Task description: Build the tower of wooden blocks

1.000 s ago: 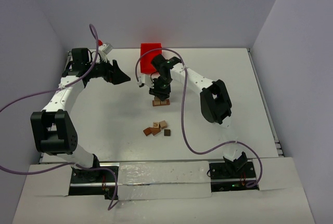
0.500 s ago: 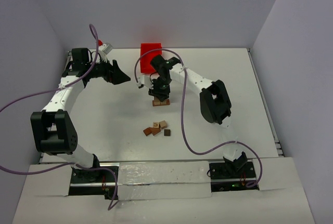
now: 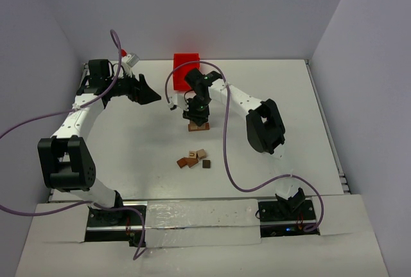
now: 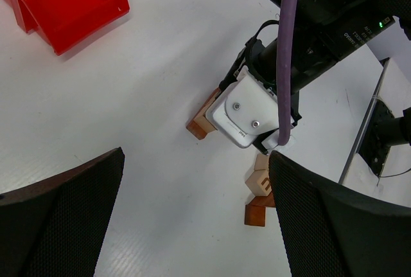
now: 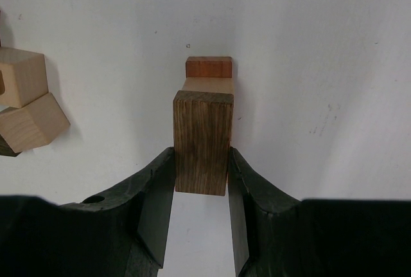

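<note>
Wood block tower [image 5: 208, 74]: judged light, rigid, easily toppled; right gripper [image 5: 200, 164] pinches the dark block [image 5: 202, 139] by opposite side faces; left gripper [image 4: 196, 158] stands spread, empty.

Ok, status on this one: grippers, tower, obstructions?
Right gripper shut on dark brown block, at the wood block tower. Left gripper open, empty, aside. Loose blocks nearby, not in the way.

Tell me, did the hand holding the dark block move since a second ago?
Yes, a little. The right hand, shut on the dark block, slid leftward in the overhead view, judged against the red bin behind it.
</note>
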### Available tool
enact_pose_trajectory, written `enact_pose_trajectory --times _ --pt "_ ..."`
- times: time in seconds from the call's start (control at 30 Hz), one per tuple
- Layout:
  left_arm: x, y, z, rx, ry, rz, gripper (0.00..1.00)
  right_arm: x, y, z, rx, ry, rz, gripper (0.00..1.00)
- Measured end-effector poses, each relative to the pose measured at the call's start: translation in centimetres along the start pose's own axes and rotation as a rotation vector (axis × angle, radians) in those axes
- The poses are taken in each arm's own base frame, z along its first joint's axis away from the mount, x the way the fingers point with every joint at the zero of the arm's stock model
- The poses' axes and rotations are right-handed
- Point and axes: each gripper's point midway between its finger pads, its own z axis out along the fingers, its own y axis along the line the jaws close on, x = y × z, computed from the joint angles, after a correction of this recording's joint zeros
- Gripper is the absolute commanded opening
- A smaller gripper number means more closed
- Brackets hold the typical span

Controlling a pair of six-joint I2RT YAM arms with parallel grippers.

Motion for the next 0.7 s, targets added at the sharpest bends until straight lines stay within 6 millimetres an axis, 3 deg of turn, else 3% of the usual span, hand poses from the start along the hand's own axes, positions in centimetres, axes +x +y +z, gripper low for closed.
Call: enact_pose_trajectory --times 0.33,0.57,0.7 --pt "0.0 0.0 0.01 0.0 0.0 0.0 0.99 0.04 -0.03 -0.01 0.002 0.002 0.0 0.29" --pt "0.0 0.0 0.0 0.0 0.0 0.0 0.99 0.06 -0.04 -0.02 0.003 0.004 0.002 0.47" --pt "0.0 0.0 0.01 0.0 0.0 0.001 0.99 0.16 -0.09 -0.04 0.007 0.009 0.009 0.5"
